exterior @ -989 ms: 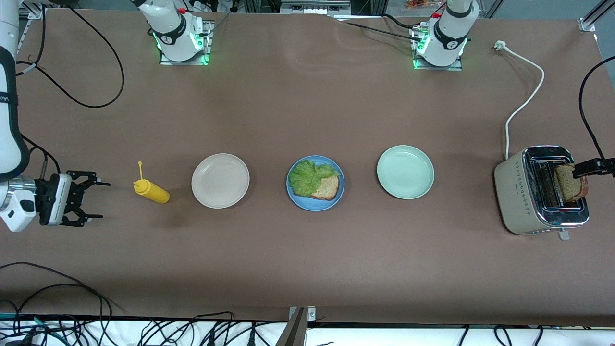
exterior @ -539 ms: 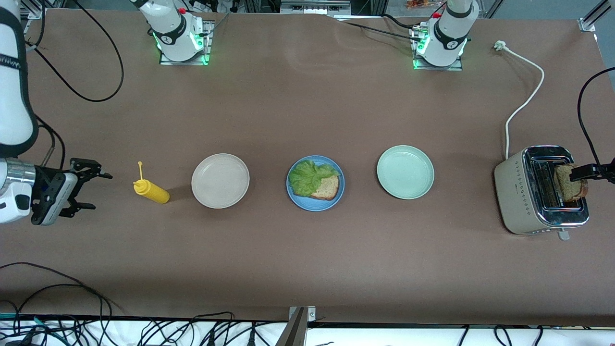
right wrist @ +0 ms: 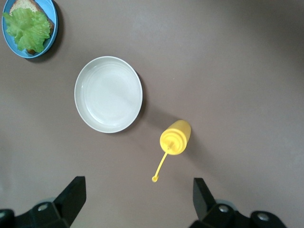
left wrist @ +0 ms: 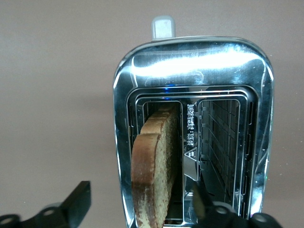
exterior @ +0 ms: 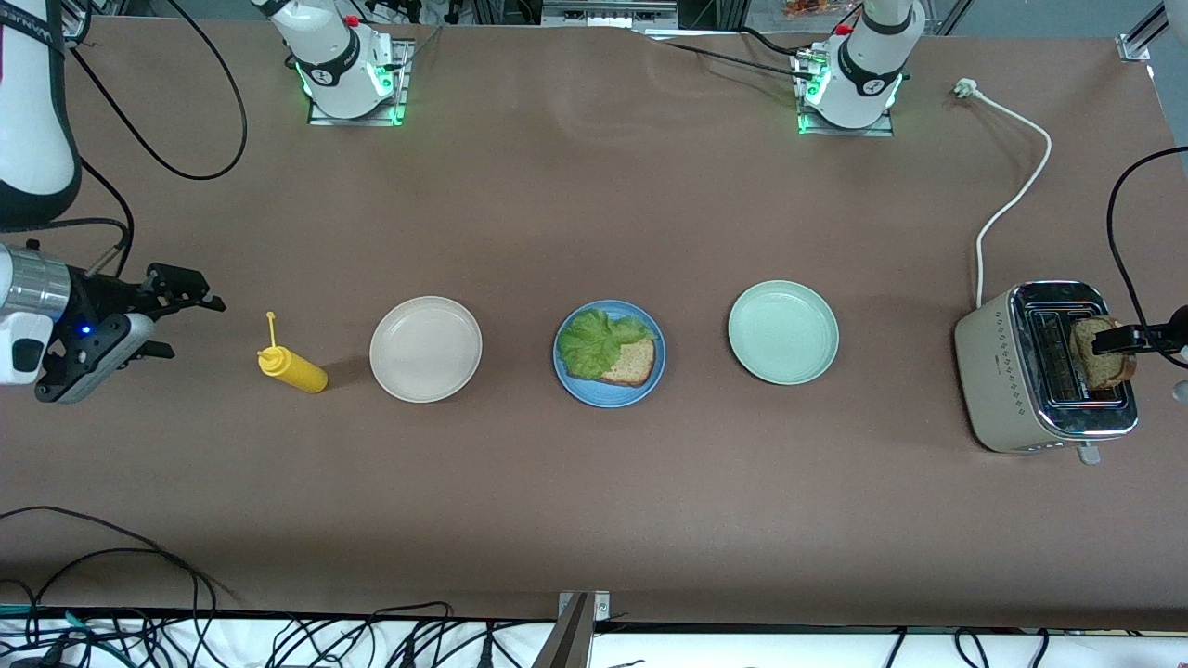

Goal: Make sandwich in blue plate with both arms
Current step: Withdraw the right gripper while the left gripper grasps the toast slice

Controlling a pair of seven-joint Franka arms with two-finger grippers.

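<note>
The blue plate (exterior: pixel 594 395) sits mid-table with one brown bread slice (exterior: pixel 635 364) and a green lettuce leaf (exterior: pixel 597 339) lying on it; it also shows in the right wrist view (right wrist: pixel 53 14). A second bread slice (exterior: pixel 1101 366) stands upright in the toaster (exterior: pixel 1007 371). My left gripper (exterior: pixel 1128 341) is over the toaster, open, its fingers either side of that slice (left wrist: pixel 156 166) without touching it. My right gripper (exterior: pixel 181 315) is open and empty at the right arm's end of the table.
A yellow mustard bottle (exterior: pixel 295 369) stands beside the right gripper. A cream-white plate (exterior: pixel 425 315) and a mint-green plate (exterior: pixel 782 301) flank the blue plate. The toaster's white cord (exterior: pixel 1016 190) runs toward the bases. Cables hang at the front edge.
My right gripper has lifted and swung away from the front camera, still open. My left gripper has shifted slightly over the toaster. The bread slice stays in its slot.
</note>
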